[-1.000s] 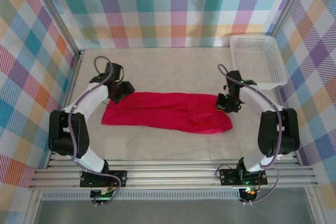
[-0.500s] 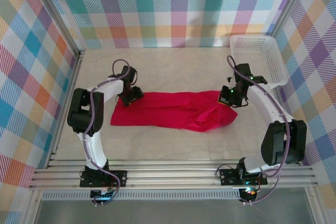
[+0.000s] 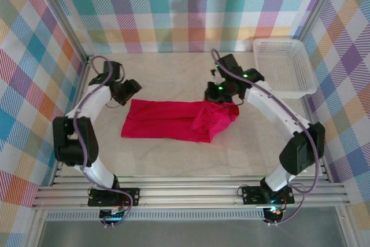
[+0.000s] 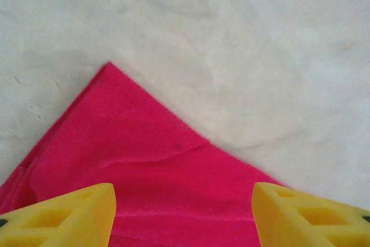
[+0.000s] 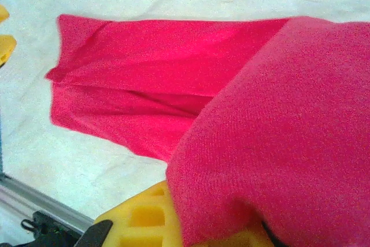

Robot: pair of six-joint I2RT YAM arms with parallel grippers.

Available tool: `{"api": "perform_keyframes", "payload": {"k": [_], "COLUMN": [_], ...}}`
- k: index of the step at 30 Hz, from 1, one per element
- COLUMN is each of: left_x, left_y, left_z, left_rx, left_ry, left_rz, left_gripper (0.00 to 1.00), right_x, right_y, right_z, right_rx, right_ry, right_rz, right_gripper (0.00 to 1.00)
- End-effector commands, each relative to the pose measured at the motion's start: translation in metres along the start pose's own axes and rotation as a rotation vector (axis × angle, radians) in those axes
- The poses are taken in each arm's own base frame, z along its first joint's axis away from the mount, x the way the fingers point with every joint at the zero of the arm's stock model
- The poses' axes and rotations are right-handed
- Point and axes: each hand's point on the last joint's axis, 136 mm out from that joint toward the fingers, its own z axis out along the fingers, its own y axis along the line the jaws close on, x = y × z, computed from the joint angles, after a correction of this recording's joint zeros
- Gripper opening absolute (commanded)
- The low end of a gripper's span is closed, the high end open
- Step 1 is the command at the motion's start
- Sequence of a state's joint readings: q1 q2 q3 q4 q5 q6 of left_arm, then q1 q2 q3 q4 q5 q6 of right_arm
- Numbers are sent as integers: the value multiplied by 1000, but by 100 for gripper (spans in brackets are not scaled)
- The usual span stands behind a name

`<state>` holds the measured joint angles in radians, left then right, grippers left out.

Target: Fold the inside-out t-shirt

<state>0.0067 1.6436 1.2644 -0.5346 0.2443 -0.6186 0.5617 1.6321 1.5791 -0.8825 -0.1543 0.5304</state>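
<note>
The red t-shirt [image 3: 167, 121] lies as a long band across the middle of the bench [image 3: 173, 73], running left to right. Its left part is flat on the surface. Its right end is raised and doubled back toward the left, so a loose hump of cloth sits on top of the band, right of its middle.

The right gripper [image 3: 219, 95] is clamped on that raised end, at the far edge of the shirt. In the right wrist view the cloth [image 5: 277, 131] drapes over the yellow fingers [image 5: 144, 218] and hides where they meet, while the flat part of the shirt stretches away behind.

The left gripper [image 3: 128, 89] is at the shirt's far left corner. In the left wrist view its yellow fingers [image 4: 69, 215] stand apart with nothing between them, one on either side of the pointed corner of the cloth [image 4: 133, 137]. Whether they touch the cloth I cannot tell.

A white basket [image 3: 300, 67] stands at the far right corner of the bench, well apart from the shirt
</note>
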Motion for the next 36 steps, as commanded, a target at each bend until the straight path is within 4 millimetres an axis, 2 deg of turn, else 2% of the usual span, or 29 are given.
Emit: {"api": "perform_keyframes", "payload": {"k": [1,4,7,10,13,14,15,17,19,21,22,25,29,31,33,36], "left_x": [6,2,0,-2,-1,-1,-1,-1,-3,-6,-8,-9,10,31,51,72], "left_y": [26,45,54,61,65,67,69,74,81,85,86,80,49,27,17,19], "left_z": [-4,-9,-12,-13,-12,-12,-12,-16,-24,-35,-42,-59,-61,-54,-49,-49], "left_rx": [62,60,58,52,41,35,26,0,-40,-73,-84,-94,-46,-16,-22,-45], "left_ry": [69,59,47,32,30,29,26,10,-26,-77,-103,-161,-130,-66,-16,16], "left_rz": [-157,-212,-240,-260,-265,-266,-264,-259,-245,-230,-221,-179,-66,21,87,131], "left_gripper": [63,63,63,63,63,63,63,63,64,64,64,63,64,64,63,58], "right_x": [-4,-8,-10,-8,-4,-2,1,6,9,8,7,4,1,0,1,4], "right_y": [35,75,110,137,154,160,165,178,195,210,216,214,182,158,137,106], "right_z": [15,34,58,89,125,137,151,173,185,178,170,138,103,99,102,116], "right_rx": [-23,-75,-113,-141,-160,-172,-183,-237,-301,-352,-367,-341,-222,-179,-177,-179], "right_ry": [16,30,58,103,156,171,191,230,260,257,249,211,136,118,122,136], "right_rz": [-11,-62,-111,-138,-138,-139,-130,-110,-88,-90,-103,-160,-237,-231,-192,-117], "right_gripper": [0,0,0,0,0,4,17,52,55,66,66,68,68,62,51,37]}}
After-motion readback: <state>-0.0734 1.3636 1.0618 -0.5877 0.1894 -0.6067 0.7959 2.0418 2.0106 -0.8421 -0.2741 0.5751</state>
